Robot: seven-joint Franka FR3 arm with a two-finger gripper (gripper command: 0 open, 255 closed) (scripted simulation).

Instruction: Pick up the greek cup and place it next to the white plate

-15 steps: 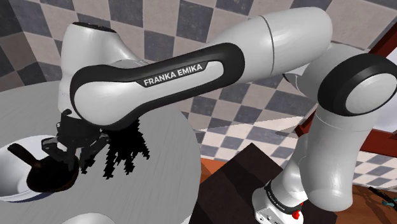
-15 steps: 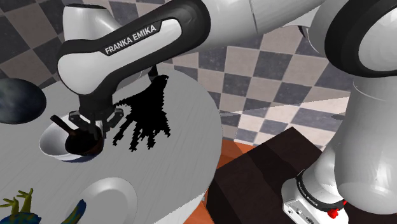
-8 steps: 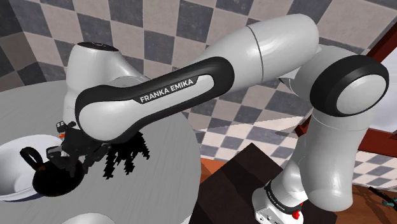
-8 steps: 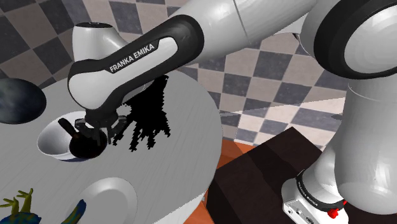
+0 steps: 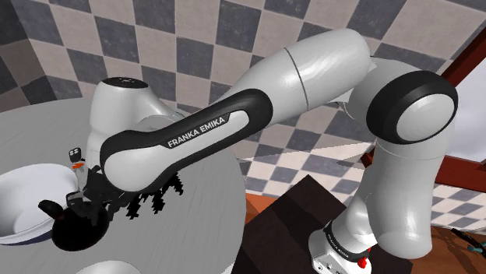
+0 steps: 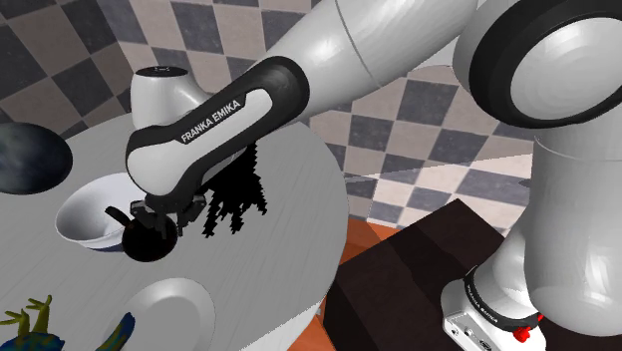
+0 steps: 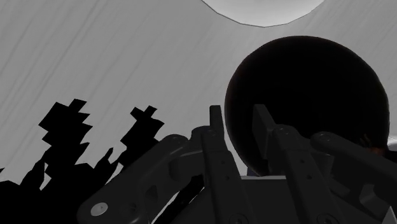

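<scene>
Gripper [image 7: 238, 121] clasping black cup [image 7: 305, 95], shifted off bowl [image 6: 78, 211], nearer plate [image 6: 179, 304]

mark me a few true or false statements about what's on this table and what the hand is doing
1. The hand clasps a black cup. True.
2. The table is square. False: its edge is rounded.
3. A white plate lies on the table near the cup. True.
4. The white bowl is turned upside down. False: it stands open side up.
</scene>
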